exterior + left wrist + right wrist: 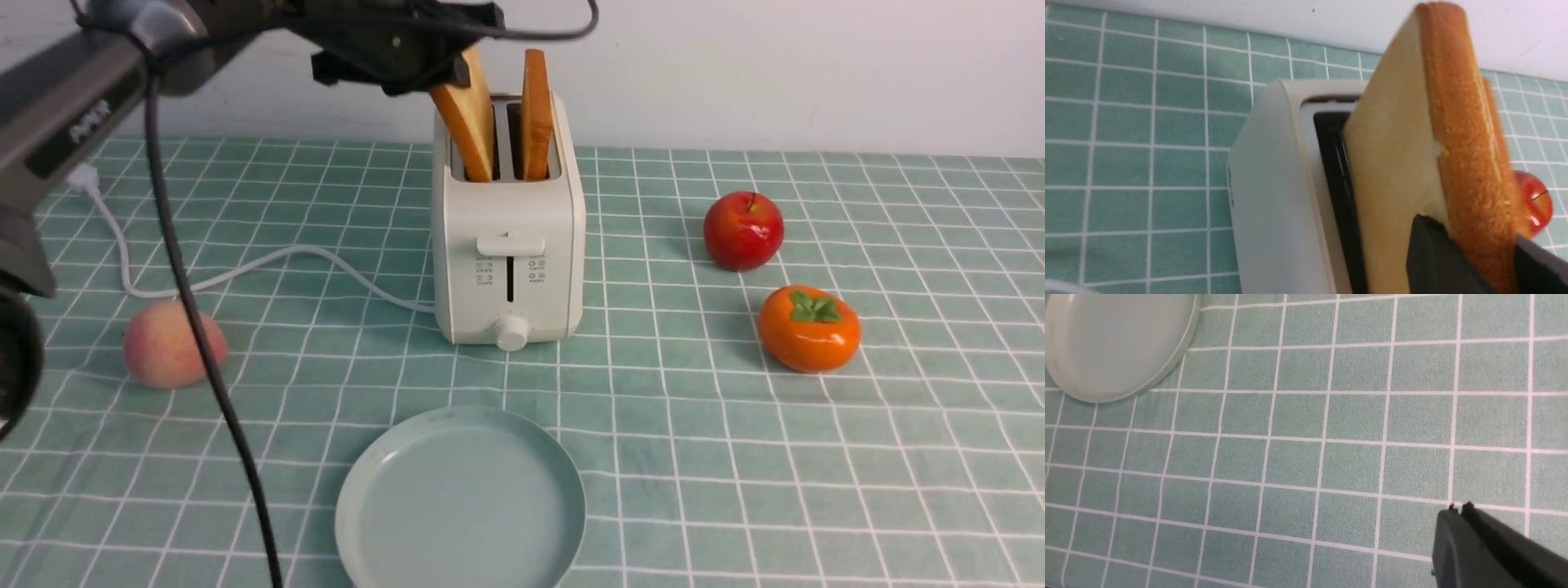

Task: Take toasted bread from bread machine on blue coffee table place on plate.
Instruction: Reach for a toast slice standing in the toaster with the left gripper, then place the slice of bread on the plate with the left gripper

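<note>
With the left gripper (445,77) clamped on the tilted left slice of toasted bread (469,131), partly inside the bread machine (506,245) on the blue coffee table (735,457), extraction seemed underway, and it likely next needed a clean upward pull, then carriage to the plate (461,498) at the machine's six o'clock, while the right gripper (1457,508) hung with tips pressed together.

We see a red apple (743,230). Just in front of it, slightly right, sits an orange persimmon (809,328) with a green cap. Well apart to the apple's left lies a pink peach (167,345).
</note>
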